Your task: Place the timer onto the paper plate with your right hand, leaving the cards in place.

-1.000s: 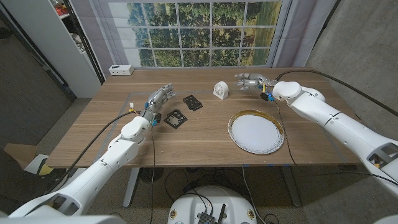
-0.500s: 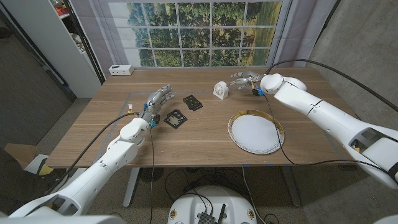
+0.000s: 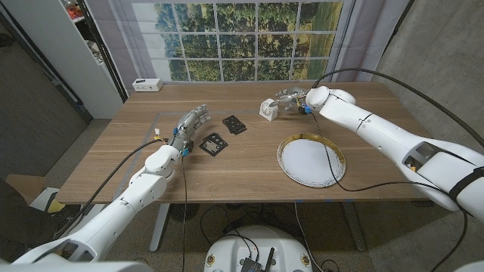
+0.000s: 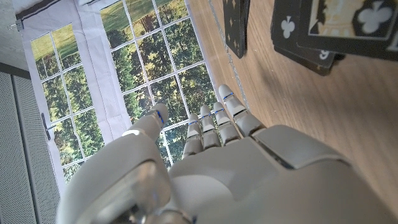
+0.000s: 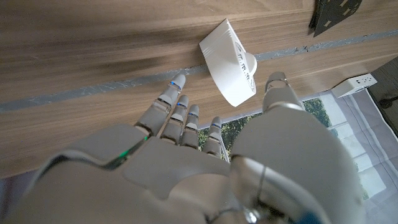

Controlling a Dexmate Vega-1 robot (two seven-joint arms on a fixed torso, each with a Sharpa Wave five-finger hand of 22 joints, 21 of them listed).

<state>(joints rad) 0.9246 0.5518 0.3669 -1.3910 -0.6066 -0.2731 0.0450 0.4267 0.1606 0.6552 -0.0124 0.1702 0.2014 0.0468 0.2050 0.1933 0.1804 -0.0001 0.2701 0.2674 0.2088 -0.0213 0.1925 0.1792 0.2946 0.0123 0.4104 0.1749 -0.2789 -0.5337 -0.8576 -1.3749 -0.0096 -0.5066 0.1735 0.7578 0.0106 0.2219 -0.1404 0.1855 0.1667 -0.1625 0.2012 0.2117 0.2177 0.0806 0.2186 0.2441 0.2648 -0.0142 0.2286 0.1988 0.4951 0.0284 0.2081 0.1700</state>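
White-shelled arms, grey-fingered right hand point(image 5: 186, 155), black cables.

The timer point(image 3: 268, 109) stood on the far middle of the table point(image 3: 227, 170), with the right hand point(image 3: 291, 100) just right of it. The paper plate point(image 3: 311, 161) lay nearer, to the right. The cards point(image 3: 223, 134) lay left of the timer, the left hand point(image 3: 189, 124) just left of them.

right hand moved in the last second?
Yes. The right hand has moved left along the table's far side, closing on the timer, which has stayed put.
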